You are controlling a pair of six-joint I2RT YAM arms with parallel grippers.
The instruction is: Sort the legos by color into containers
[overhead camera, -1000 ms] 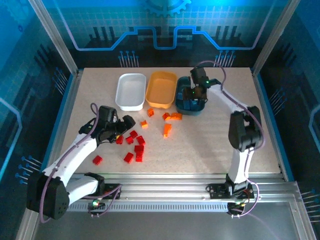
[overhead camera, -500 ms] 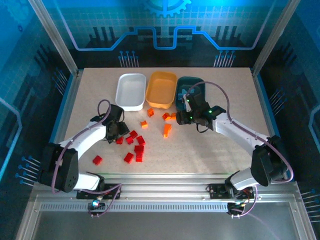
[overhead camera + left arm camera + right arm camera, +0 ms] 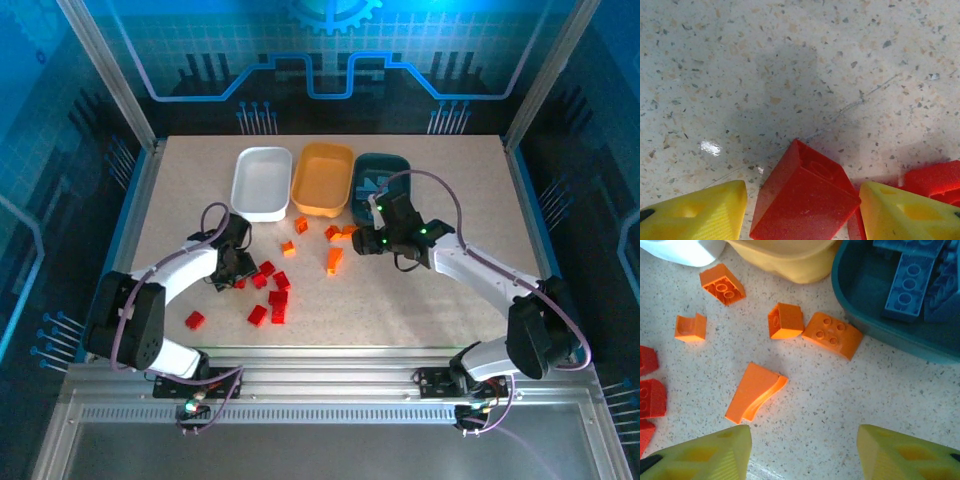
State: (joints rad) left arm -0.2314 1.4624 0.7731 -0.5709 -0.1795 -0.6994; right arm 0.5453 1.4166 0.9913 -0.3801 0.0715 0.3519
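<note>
My left gripper (image 3: 802, 192) straddles a red brick (image 3: 805, 207) on the table (image 3: 790, 60); whether the jaws actually pinch it, I cannot tell. My right gripper (image 3: 802, 440) stands apart and empty, with orange bricks (image 3: 832, 335) just ahead, beside the teal tub (image 3: 875, 337).

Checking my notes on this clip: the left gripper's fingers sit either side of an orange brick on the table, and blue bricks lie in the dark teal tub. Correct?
Not quite. In the left wrist view, the left gripper straddles a red brick, not an orange one. The blue bricks do lie in the dark teal tub.
</note>
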